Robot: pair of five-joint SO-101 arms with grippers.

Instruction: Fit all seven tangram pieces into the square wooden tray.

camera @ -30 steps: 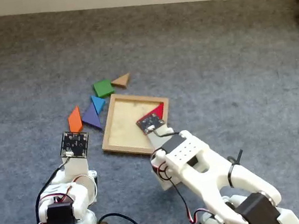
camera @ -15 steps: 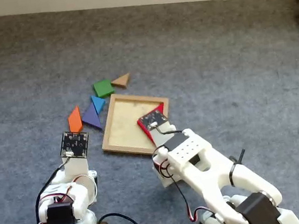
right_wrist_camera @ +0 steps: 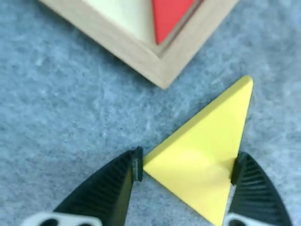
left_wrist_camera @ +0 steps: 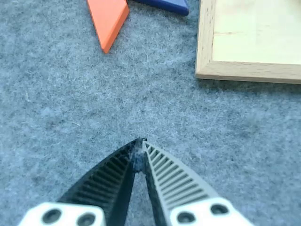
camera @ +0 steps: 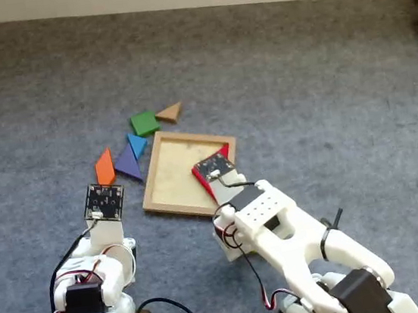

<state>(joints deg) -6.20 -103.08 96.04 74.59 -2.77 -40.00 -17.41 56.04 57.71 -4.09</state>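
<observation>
Right hand [right_wrist_camera: 187, 167] spread wide, closing on yellow triangle [right_wrist_camera: 207, 141].

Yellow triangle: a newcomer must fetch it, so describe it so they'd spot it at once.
Find the square wooden tray on the grey carpet. Just outside the tray corner that holds the red triangle lies the yellow triangle. It is the only yellow piece.
</observation>
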